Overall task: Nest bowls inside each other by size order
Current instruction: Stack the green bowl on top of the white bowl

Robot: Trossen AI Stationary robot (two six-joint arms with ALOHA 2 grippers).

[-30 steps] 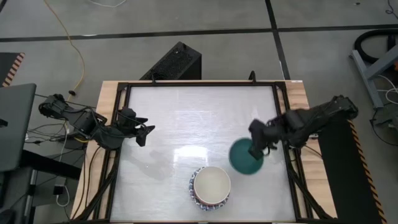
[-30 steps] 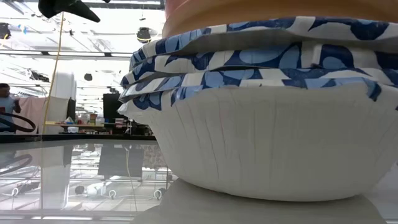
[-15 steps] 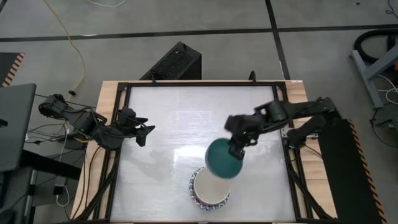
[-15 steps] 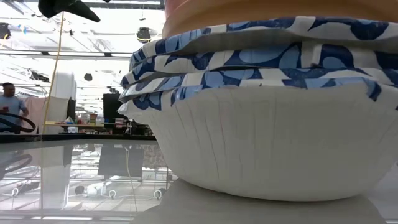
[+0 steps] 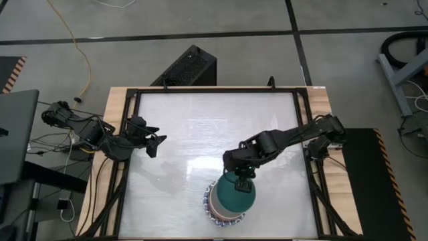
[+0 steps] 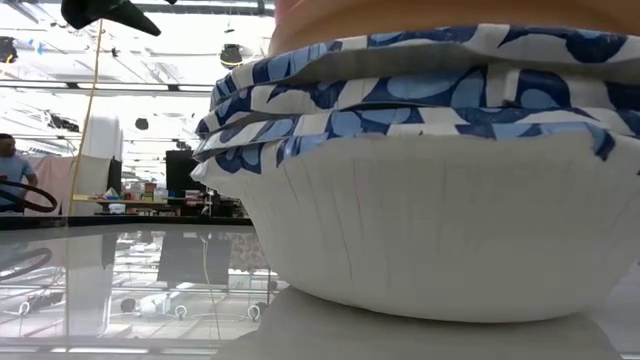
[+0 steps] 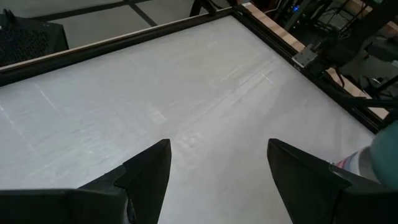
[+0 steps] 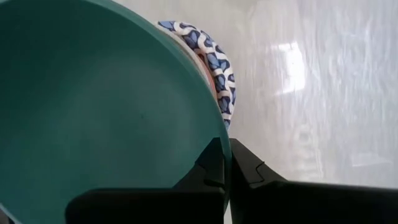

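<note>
High view, looking straight down: the right hand [image 5: 241, 179] has pinched the rim of a teal bowl [image 5: 235, 193] and holds it directly over a stack of nested bowls [image 5: 212, 207] near the front edge of the white worktop [image 5: 200, 127]. Only a sliver of the stack's patterned and pale rims shows around the teal bowl.

The right wrist view confirms the grip: the two dark fingers [image 8: 219, 167] are closed tight on the teal rim, one inside and one outside, with blue-patterned rims visible just beyond the bowl's edge.

The low view is filled by the stack's side: a ribbed white bowl at the bottom, blue-patterned rims layered above it, and an orange band at the top.

The left hand [image 5: 155, 142] waits at the left side of the worktop, its fingers spread wide and holding nothing.

The step in hand looks like the last placement, dropping the teal bowl into the stack. It seems tilted, its mouth turned partly toward the right arm rather than straight up. A round bowl has no long side; its axis runs through the mouth and leans here. The next move likely calls for levelling it mouth-up, centring it, lowering until it seats, then releasing.
</note>
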